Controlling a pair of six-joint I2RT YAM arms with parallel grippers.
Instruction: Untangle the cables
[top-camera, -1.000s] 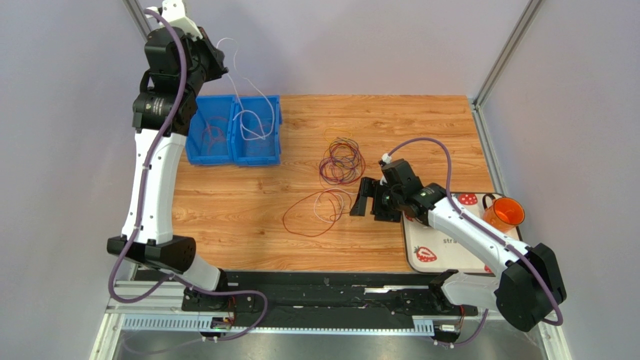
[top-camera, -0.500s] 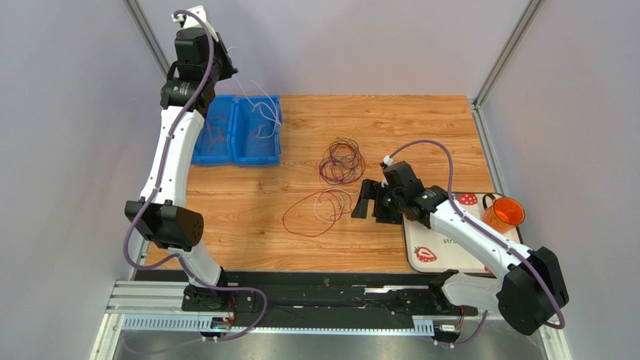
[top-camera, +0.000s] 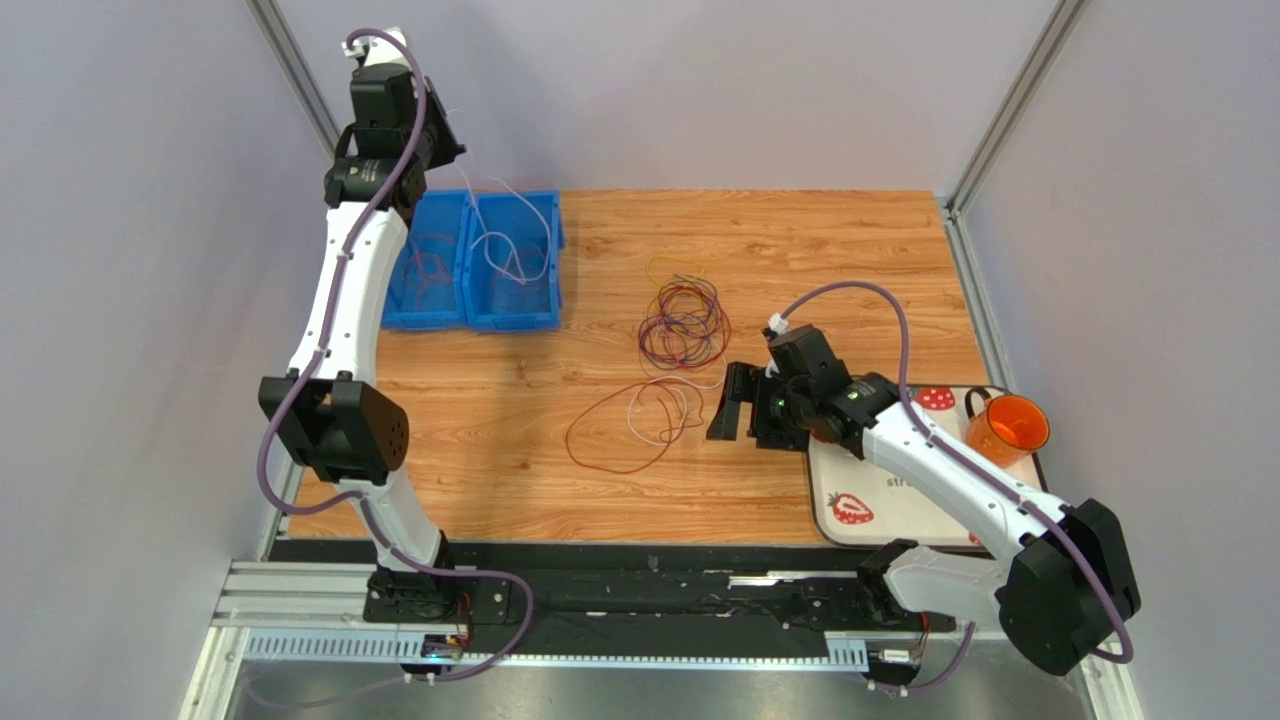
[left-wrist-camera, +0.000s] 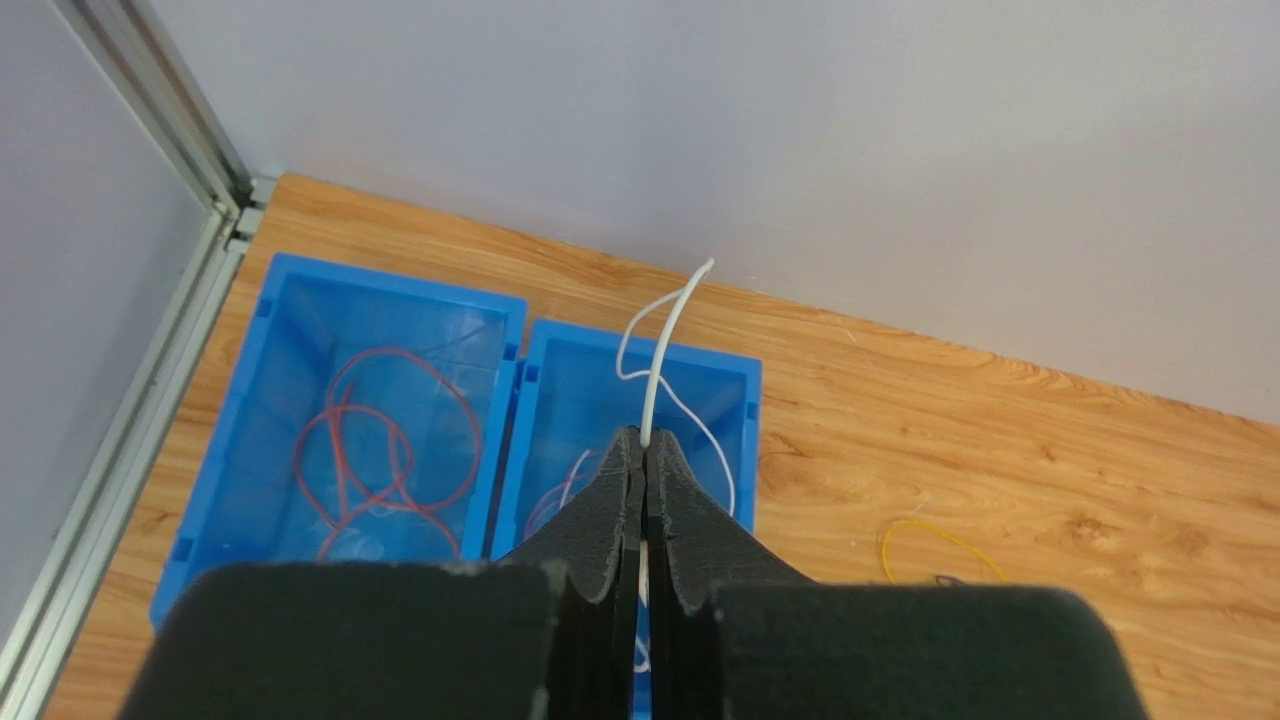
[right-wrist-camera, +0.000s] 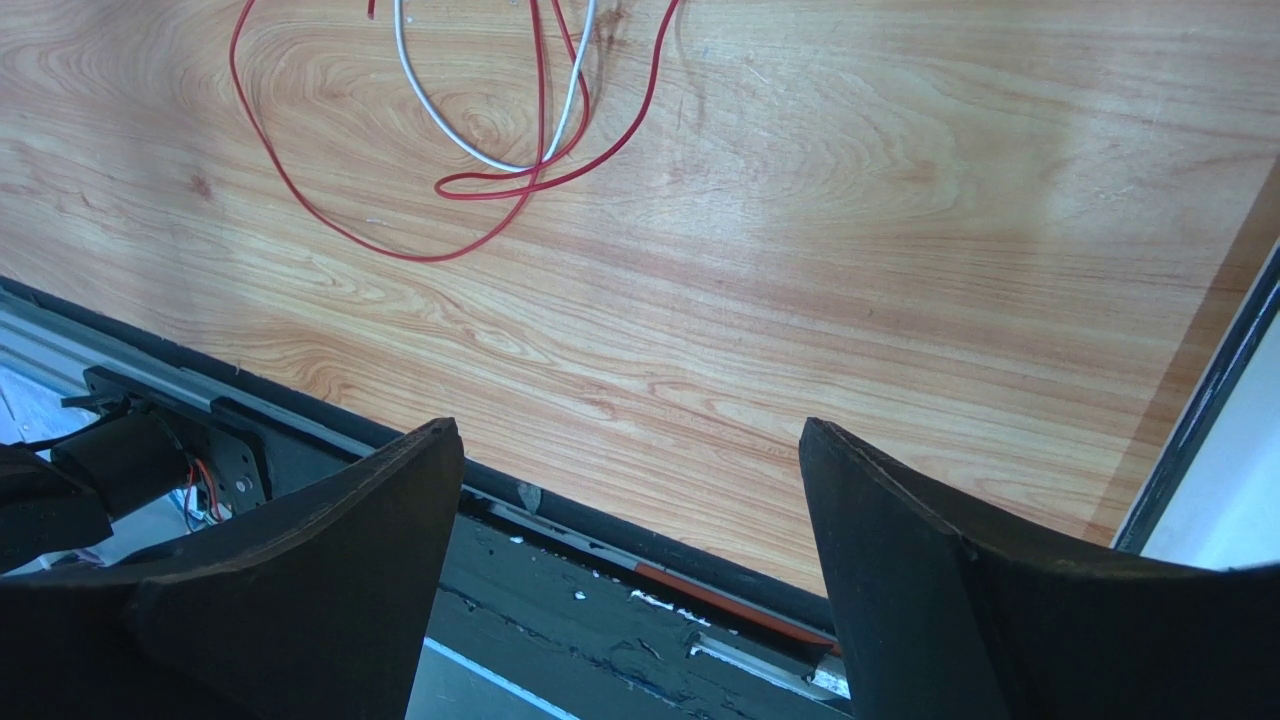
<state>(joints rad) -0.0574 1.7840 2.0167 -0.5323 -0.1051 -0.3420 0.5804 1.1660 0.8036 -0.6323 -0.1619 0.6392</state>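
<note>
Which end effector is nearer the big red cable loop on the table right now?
Right. The right end effector is open, just to the right of the red loop. The left end effector is far off above the blue bins, shut on a white cable.

cables (top-camera: 684, 324): dark multicoloured coil, tangled | red loop (right-wrist-camera: 526, 188) and white strand (right-wrist-camera: 451, 143) beside it, flat | white cable (left-wrist-camera: 657, 360) hanging

We see a smooth wood-grain surface (left-wrist-camera: 977, 435) under matt black fingers (left-wrist-camera: 609, 510). The blue bins (left-wrist-camera: 398, 288) below them look like glossy plastic.
</note>
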